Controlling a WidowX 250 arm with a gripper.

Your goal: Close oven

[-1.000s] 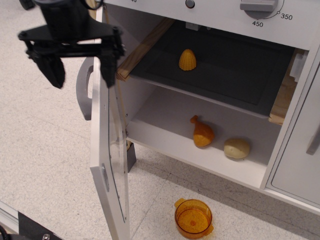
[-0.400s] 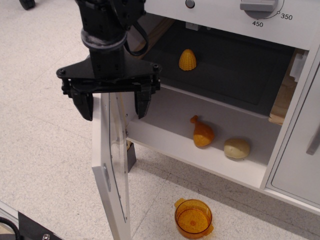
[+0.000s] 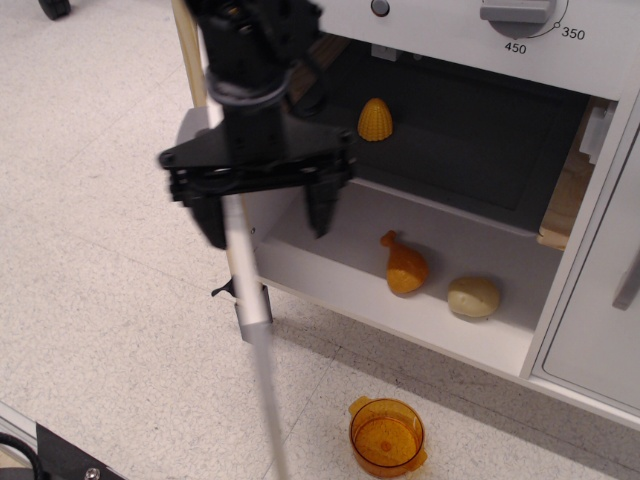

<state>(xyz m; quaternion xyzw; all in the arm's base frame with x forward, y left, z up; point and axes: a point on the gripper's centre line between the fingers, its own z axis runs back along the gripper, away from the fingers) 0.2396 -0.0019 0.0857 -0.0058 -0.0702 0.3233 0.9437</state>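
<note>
The white toy oven (image 3: 420,310) stands open, with a dark upper shelf and a white lower shelf. Its large door (image 3: 268,390) hangs on the left and shows edge-on as a thin white strip running down toward the floor. The handle is partly visible and the window is hidden at this angle. My black gripper (image 3: 268,234) is open and straddles the door's upper edge. One finger (image 3: 213,225) is on the outer side and the other finger (image 3: 322,215) is on the oven side. I cannot tell which finger touches the door.
A yellow toy (image 3: 375,119) sits on the dark shelf. An orange drumstick (image 3: 405,266) and a pale potato (image 3: 473,296) lie on the lower shelf. An orange pot (image 3: 387,436) stands on the floor in front. A narrow cabinet door (image 3: 600,330) is at right.
My gripper has moved right and down over the door's top edge. The door has swung toward the oven and now shows edge-on instead of its inner face.
</note>
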